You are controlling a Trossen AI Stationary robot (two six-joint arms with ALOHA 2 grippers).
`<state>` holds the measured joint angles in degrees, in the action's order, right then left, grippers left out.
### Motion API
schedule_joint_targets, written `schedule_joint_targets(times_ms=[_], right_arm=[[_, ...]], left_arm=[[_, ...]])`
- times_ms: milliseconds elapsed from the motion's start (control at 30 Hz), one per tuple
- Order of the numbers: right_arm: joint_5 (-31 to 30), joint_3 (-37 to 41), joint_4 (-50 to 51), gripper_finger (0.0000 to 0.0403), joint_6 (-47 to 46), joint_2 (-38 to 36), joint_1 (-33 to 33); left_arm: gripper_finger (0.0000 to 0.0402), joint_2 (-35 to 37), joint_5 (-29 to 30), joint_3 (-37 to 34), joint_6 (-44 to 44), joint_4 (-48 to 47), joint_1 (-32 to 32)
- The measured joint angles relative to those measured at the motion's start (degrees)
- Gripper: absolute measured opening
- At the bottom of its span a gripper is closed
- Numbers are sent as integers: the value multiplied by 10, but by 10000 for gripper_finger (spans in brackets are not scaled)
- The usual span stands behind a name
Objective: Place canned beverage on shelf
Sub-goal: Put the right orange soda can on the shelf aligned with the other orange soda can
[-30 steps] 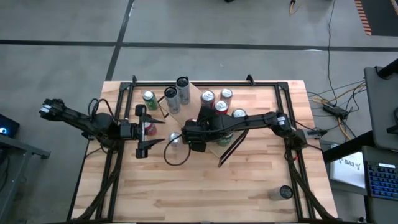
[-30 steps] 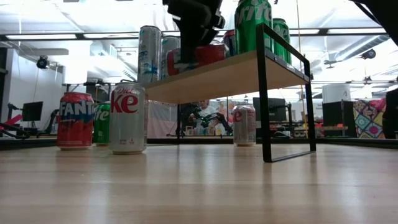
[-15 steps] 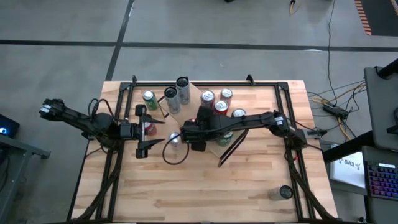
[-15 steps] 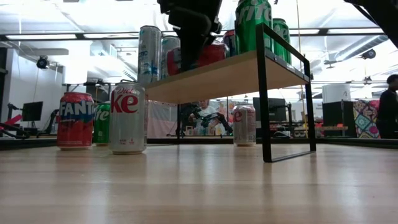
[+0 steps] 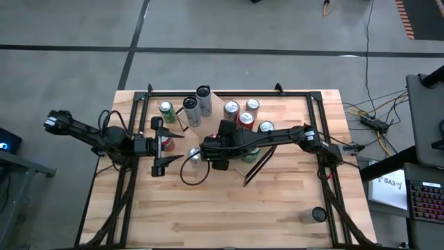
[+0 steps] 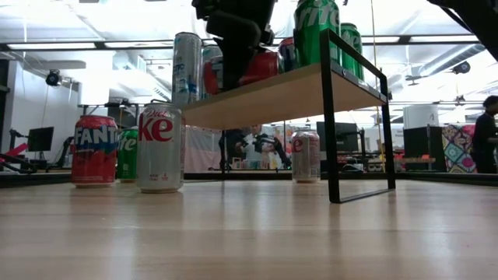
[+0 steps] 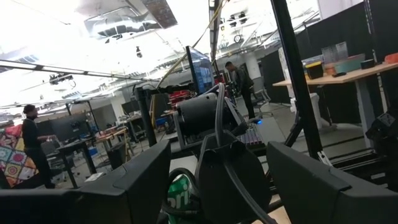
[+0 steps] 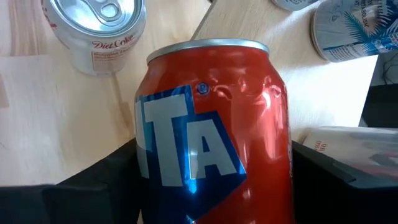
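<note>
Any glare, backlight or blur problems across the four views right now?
Low view: bright ceiling lights behind, so the right gripper above the shelf reads as a dark silhouette. Left wrist view: ceiling blown out white. Right wrist view: red can fills the picture, highlights on its dented shoulder. High view: evenly lit.

Shelf (image 6: 272, 93) stands mid-table; 3 cans (image 6: 159, 148) left of it, 1 can (image 6: 305, 155) beneath.

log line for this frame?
right gripper: around red can over shelf, tilted | left gripper: open, waiting left | Diet Coke can: on table
</note>
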<state>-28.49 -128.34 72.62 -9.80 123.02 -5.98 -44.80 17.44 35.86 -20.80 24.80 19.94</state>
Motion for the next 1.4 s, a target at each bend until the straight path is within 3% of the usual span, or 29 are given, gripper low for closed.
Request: schedule_joint_targets(times_ms=[233,433,667,900,1033,1200,1400], right_arm=[[5,-15,-1,286,6,-2,-1],[-28,-38,-2,286,34,-28,-22],[-32,-47,-20,286,50,-79,-74],[-75,-39,-94,287,89,-146,-148],[-99,-10,-146,288,114,-165,-193],[-106,55,-201,288,120,-184,-242],[-134,196,-298,289,108,-243,-277]], left_arm=[[251,0,0,0,0,0,0],[251,0,0,0,0,0,0],[251,0,0,0,-1,-3,0],[251,-13,-19,0,-1,25,0],[251,-53,-80,0,-9,84,0],[251,-111,-80,0,-36,167,1],[251,-175,-80,0,-57,257,6]])
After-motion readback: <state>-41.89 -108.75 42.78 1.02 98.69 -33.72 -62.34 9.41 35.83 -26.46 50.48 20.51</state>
